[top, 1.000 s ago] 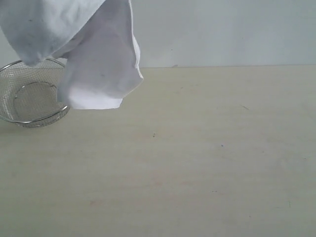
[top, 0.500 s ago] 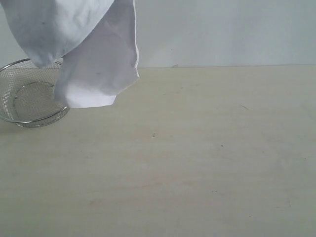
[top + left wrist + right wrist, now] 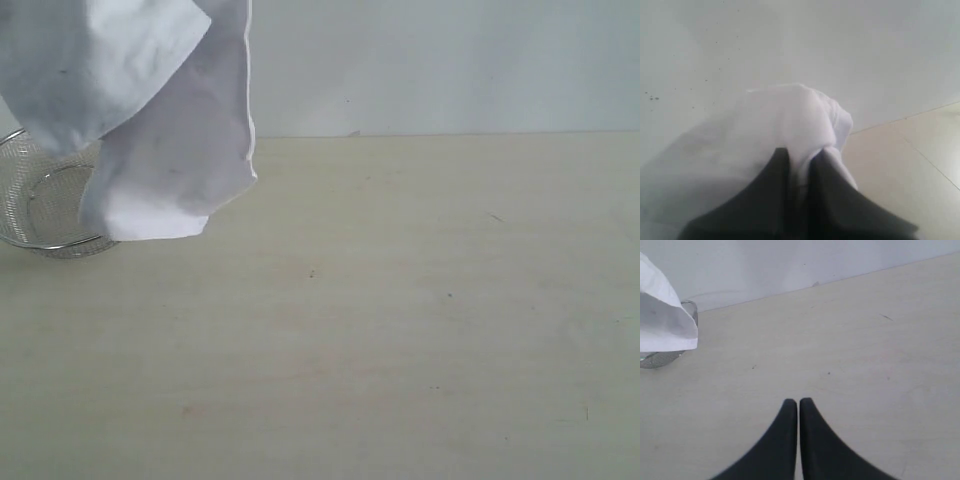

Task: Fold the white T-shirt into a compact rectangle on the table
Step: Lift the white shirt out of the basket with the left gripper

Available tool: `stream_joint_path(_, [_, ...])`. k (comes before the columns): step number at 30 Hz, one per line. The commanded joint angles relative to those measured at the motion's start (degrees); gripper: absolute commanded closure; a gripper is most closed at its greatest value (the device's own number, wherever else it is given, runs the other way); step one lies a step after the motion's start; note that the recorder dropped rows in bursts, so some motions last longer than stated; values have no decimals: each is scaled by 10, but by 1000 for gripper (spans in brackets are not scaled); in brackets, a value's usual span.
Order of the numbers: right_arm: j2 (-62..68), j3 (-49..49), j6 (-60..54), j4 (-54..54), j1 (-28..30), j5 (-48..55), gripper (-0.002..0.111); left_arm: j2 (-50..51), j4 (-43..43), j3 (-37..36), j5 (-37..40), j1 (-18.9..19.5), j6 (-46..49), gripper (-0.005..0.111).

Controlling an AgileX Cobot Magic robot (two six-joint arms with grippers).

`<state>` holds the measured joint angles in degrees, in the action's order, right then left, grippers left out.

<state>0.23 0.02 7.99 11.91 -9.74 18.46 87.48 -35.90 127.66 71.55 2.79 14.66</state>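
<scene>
The white T-shirt (image 3: pixel 150 120) hung bunched in the upper left of the frame, apparently clear of the tabletop (image 3: pixel 420 330), pinched in the closed left hand (image 3: pixel 801 156). The right hand (image 3: pixel 797 403) was shut on nothing. No fold appeared made; spreading and all folding remained.
</scene>
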Motion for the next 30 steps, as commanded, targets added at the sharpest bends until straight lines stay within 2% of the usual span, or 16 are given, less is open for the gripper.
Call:
stream_joint_path(1, [-2,0,14,94,-2,-73,108,12,-4,0,-16,-2,-17,102])
stream_joint_path(4, [-2,0,18,133,-2,-144,108,19,-4,0,-16,-2,-17,102])
stream_joint_path(12, [-2,0,1,132,-2,-457,108,29,-7,0,-16,-2,-19,102])
stream_joint_path(14, [-2,0,-14,132,-2,-500,108,30,-7,0,-16,-2,-19,102])
stream_joint_path(19, [-2,-21,-76,132,-1,-530,108,32,-20,0,-16,-2,-20,102])
stream_joint_path(27, [-2,-21,-74,132,-1,-539,108,36,-29,0,-16,-2,-20,102])
stream_joint_path(30, [-2,-21,-74,132,-1,-539,108,43,-57,0,-16,-2,-14,102])
